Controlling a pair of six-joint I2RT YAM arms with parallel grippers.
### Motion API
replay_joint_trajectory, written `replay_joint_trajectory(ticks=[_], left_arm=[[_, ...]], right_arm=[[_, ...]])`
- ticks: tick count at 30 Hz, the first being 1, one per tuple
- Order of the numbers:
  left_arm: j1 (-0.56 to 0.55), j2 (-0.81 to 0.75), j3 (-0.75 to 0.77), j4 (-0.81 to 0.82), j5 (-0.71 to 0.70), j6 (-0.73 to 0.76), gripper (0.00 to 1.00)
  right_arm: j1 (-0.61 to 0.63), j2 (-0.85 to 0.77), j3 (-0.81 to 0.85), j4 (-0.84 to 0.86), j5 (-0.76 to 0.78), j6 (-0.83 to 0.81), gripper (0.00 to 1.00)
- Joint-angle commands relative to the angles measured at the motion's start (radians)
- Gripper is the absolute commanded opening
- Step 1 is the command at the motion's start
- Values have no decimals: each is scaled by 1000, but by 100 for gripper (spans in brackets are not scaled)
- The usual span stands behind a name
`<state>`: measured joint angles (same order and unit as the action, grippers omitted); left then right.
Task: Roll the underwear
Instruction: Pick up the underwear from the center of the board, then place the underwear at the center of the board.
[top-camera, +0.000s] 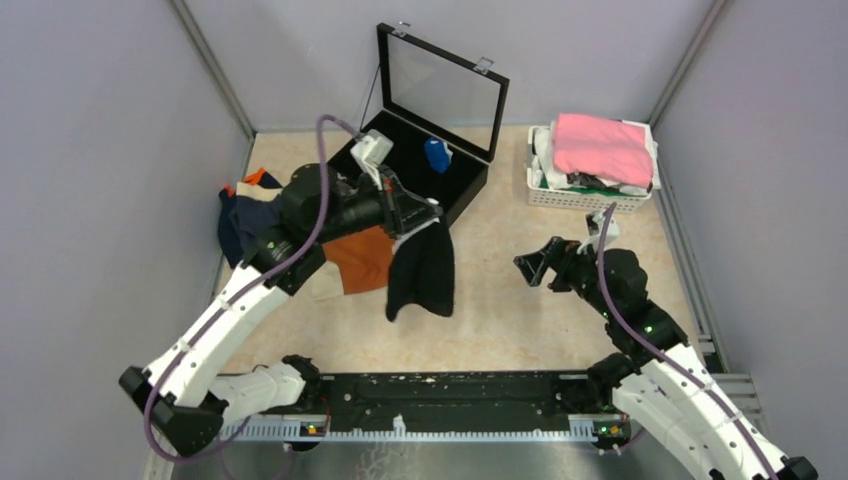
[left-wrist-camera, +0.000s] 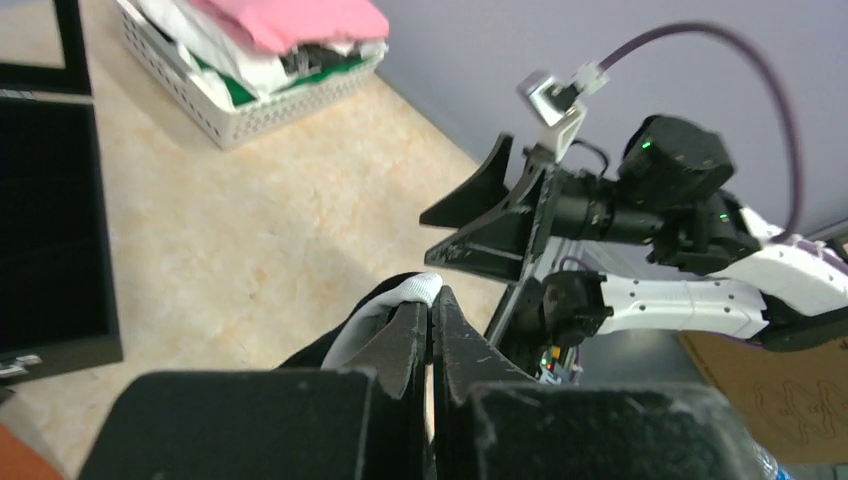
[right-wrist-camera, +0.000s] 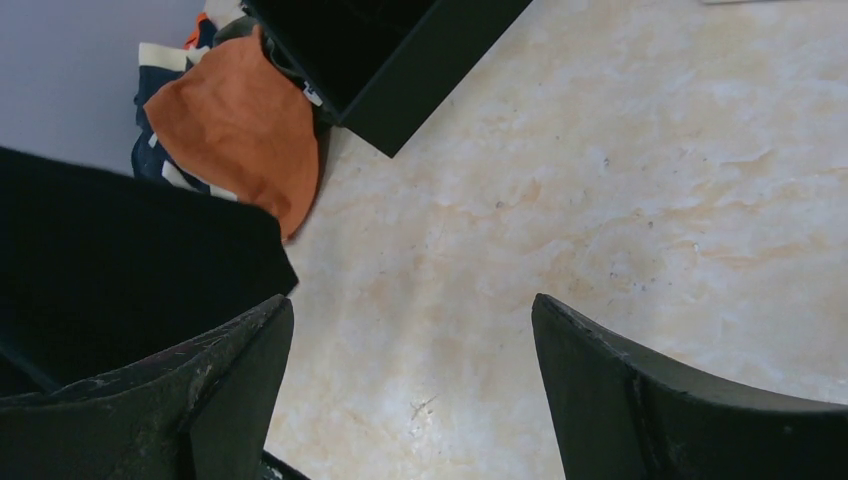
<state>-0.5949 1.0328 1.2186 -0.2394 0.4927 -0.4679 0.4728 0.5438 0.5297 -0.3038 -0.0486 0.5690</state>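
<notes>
Black underwear (top-camera: 422, 272) with a white waistband (left-wrist-camera: 385, 305) hangs in the air, pinched at the waistband by my left gripper (top-camera: 430, 217) (left-wrist-camera: 432, 300), which is shut on it. Behind it lies rust-orange underwear (top-camera: 362, 257) (right-wrist-camera: 240, 130), and a pile of navy pieces (top-camera: 240, 218) sits by the left wall. A rolled blue piece (top-camera: 437, 154) rests inside the black box (top-camera: 400, 165). My right gripper (top-camera: 530, 268) (right-wrist-camera: 410, 320) hovers open over bare table, right of the hanging black underwear (right-wrist-camera: 120, 270), with nothing between its fingers.
The black box has its glass lid (top-camera: 440, 85) standing open at the back. A white basket (top-camera: 585, 195) at the back right holds a pink folded cloth (top-camera: 603, 147) and white items. Grey walls close in the table on three sides.
</notes>
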Motion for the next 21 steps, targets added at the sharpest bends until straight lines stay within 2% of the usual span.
replay_joint_trajectory(ticks=[1, 6, 11, 15, 18, 21], left_arm=[[-86, 38, -3, 59, -131, 25, 0], [-104, 49, -42, 73, -155, -1, 0], [-106, 73, -170, 85, -212, -54, 0], [-108, 99, -226, 117, -150, -93, 0], [-144, 107, -191, 105, -92, -67, 0], [-219, 104, -89, -19, -160, -12, 0]], right_arm=[[-9, -72, 24, -53, 106, -8, 87], [-9, -101, 39, -110, 175, -27, 88], [-8, -89, 36, -107, 176, -26, 89], [-8, -87, 35, -106, 169, -24, 89], [-8, -88, 39, -111, 173, -28, 89], [-8, -89, 40, -110, 171, -30, 89]])
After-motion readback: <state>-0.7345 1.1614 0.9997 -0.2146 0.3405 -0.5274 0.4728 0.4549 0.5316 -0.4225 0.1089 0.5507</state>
